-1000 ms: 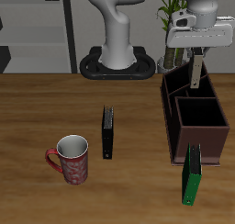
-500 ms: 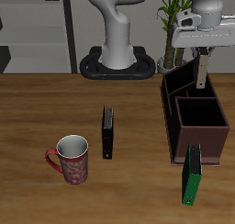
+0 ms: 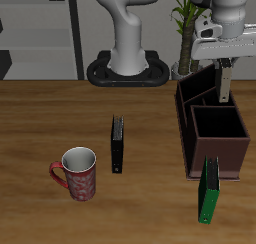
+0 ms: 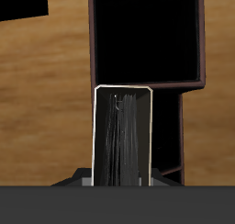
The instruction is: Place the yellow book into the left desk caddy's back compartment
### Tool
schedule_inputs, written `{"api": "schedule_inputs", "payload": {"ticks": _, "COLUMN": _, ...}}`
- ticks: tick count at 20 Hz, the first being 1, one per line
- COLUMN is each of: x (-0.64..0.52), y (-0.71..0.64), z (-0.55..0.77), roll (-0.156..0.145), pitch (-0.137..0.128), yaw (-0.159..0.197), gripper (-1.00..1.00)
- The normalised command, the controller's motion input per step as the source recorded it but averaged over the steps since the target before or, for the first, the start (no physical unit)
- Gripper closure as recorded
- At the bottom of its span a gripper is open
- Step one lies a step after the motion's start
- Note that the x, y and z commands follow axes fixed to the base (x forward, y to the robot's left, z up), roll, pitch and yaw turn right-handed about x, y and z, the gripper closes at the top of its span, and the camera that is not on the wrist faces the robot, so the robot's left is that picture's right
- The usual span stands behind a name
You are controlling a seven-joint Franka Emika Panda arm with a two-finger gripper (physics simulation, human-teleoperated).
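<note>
My gripper (image 3: 222, 64) is shut on the yellow book (image 3: 223, 84), a thin pale grey book with tan edges that hangs upright from the fingers. It is just above the back part of the dark brown left desk caddy (image 3: 213, 138), over the back compartment (image 3: 199, 88) with its tall slanted walls. In the wrist view the book (image 4: 122, 136) fills the middle, with the caddy's dark openings (image 4: 147, 35) beyond it. The book's lower edge is about level with the caddy's tall walls.
A black book (image 3: 118, 145) stands upright on the table's middle. A red patterned mug (image 3: 78, 173) stands nearer the front edge. A green book (image 3: 208, 190) stands upright in front of the caddy. The robot base (image 3: 128, 70) and a plant (image 3: 185, 28) are at the back.
My gripper has moved sideways a little over the caddy's back part, carrying the book with it. The book still hangs upright. Nothing else has moved.
</note>
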Motion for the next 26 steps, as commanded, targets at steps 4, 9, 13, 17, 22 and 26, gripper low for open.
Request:
{"api": "schedule_inputs", "payload": {"ticks": 4, "x": 0.05, "y": -0.04, "z": -0.18, "roll": -0.008, "pitch": 0.012, "yaw": -0.001, "gripper": 1.0}}
{"api": "schedule_inputs", "payload": {"ticks": 9, "x": 0.08, "y": -0.06, "z": -0.12, "roll": -0.009, "pitch": -0.001, "yaw": 0.004, "gripper": 1.0}}
{"api": "schedule_inputs", "payload": {"ticks": 13, "x": 0.05, "y": -0.05, "z": -0.2, "roll": -0.004, "pitch": 0.023, "yaw": -0.009, "gripper": 1.0}}
{"api": "schedule_inputs", "payload": {"ticks": 17, "x": 0.02, "y": -0.01, "z": -0.22, "roll": 0.002, "pitch": 0.031, "yaw": -0.002, "gripper": 1.0}}
{"api": "schedule_inputs", "payload": {"ticks": 22, "x": -0.04, "y": 0.02, "z": -0.32, "roll": 0.005, "pitch": 0.029, "yaw": -0.027, "gripper": 1.0}}
{"api": "schedule_inputs", "payload": {"ticks": 26, "x": -0.09, "y": 0.11, "z": -0.38, "roll": 0.038, "pitch": 0.04, "yaw": -0.007, "gripper": 1.0}}
